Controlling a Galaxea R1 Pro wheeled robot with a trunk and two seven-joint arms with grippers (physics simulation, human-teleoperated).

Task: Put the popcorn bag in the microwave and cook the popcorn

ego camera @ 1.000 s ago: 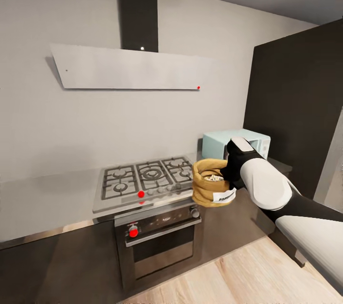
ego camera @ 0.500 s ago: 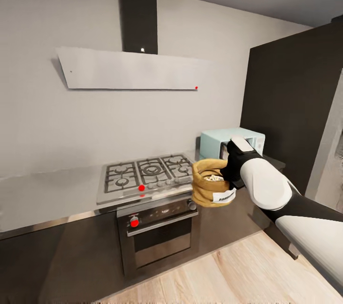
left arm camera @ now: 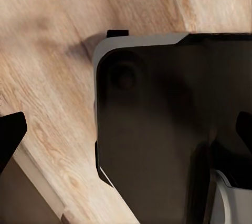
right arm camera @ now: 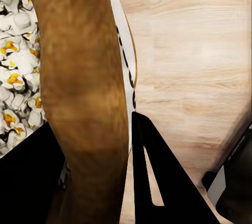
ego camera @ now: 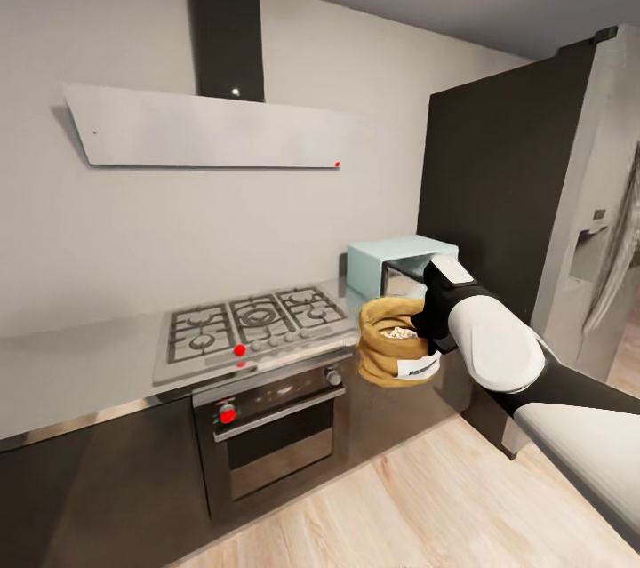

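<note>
Item: popcorn bag [ego camera: 396, 353], upright, held aloft off the countertop [ego camera: 80, 364]. My right gripper [ego camera: 433, 325] pinches its rolled rim on the right side; popcorn [right arm camera: 16, 71] shows inside. Target: microwave [ego camera: 400, 268], just beyond the bag, far and slightly right, its front seemingly open. Left of the bag: gas hob [ego camera: 253, 325], oven [ego camera: 271, 426] below. Right: dark-sided tall refrigerator [ego camera: 484, 195]. I judge the path unobstructed. Left gripper: state unclear, over wood floor [left arm camera: 52, 77].
</note>
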